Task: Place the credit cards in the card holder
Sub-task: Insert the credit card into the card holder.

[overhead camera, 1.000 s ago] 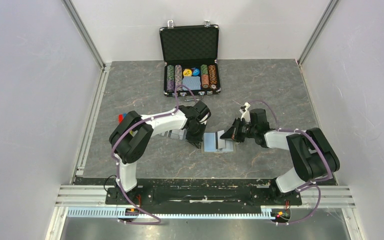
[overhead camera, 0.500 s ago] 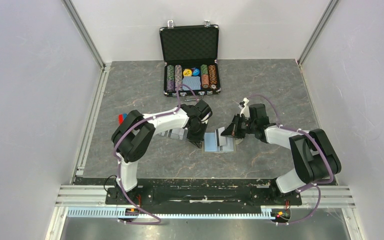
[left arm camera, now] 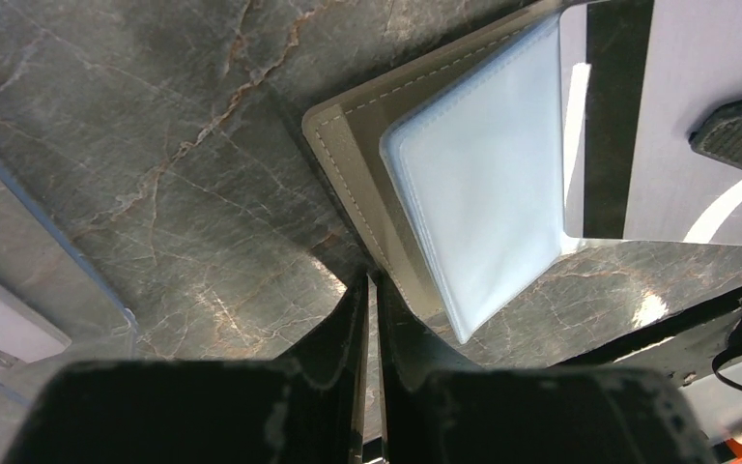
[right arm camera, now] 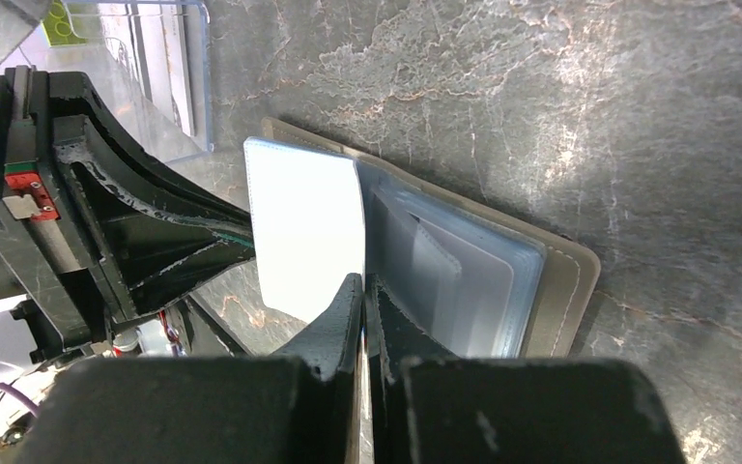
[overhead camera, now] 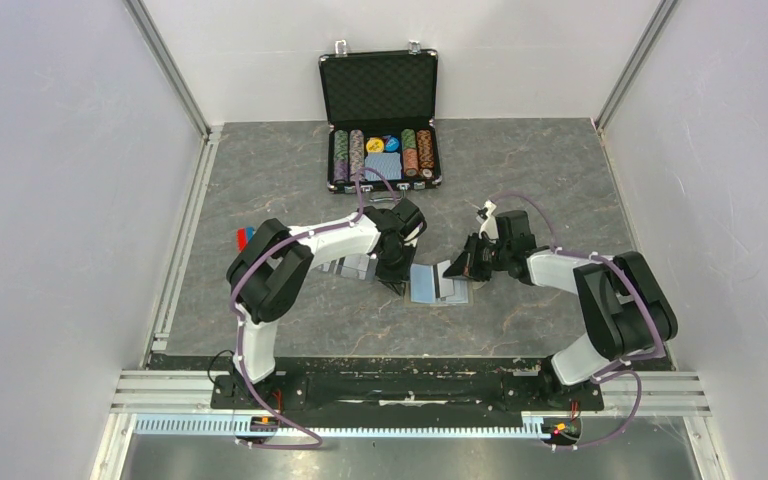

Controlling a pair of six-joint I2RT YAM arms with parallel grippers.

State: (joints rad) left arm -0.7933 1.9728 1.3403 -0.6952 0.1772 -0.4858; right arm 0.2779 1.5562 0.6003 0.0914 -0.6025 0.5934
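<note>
To the left of the left fingers (left arm camera: pixel 361 296), a clear plastic tray with cards in it is seen standing on the worktop (left arm camera: pixel 155 145). The left fingers are clenched almost together, and the taupe edge of the holder (left arm camera: pixel 346 164) is pinched at their tips. The holder is laid open on the worktop, its clear inner pockets turned up, and is spread from the left fingers toward the right ones. Between the right fingers (right arm camera: pixel 356 296) one card (right arm camera: pixel 304 222) is grasped by its edge, the striped side turned toward the left fingers. The card is held tilted over the holder's pockets, just beyond those fingers; whether its edge is inside a pocket cannot be told.
</note>
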